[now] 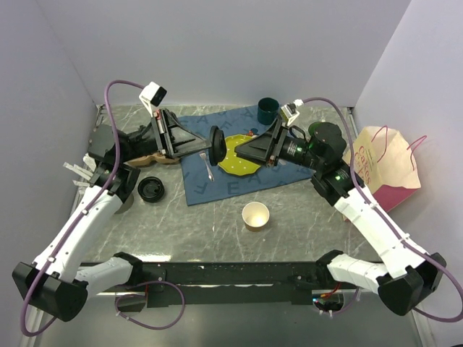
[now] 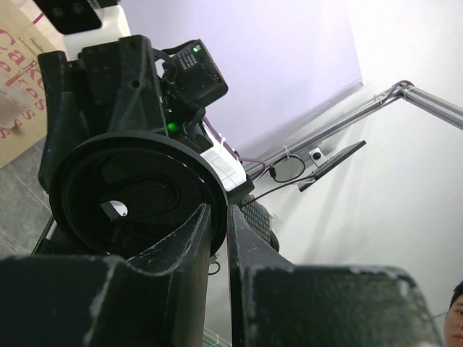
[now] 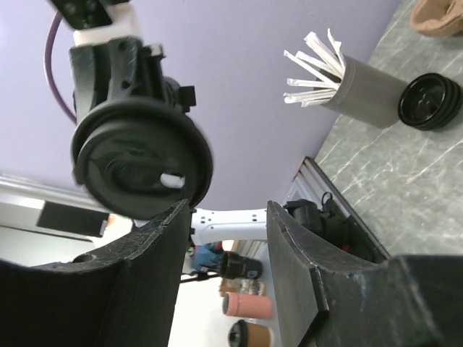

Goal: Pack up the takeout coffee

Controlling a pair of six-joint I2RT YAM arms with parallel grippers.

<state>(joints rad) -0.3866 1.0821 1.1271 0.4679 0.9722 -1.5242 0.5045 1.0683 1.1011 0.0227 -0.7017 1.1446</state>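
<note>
Raised in the air, round black plastic lid (image 1: 215, 144), left jaws clamped on its rim, right jaws apart alongside

A grey marbled table (image 1: 217, 231) with pale veins takes up the middle of the scene. Plain bare walls close it in on three sides: a back wall (image 1: 231, 43), a left wall (image 1: 36, 101) and a right wall (image 1: 423, 65), all a pale lilac white. The light is even and soft, with faint shadows on the stone pattern. A thin metal rail (image 1: 98, 121) edges the table's far left corner. In the left wrist view a metal bar (image 2: 434, 105) crosses a bright white surface
</note>
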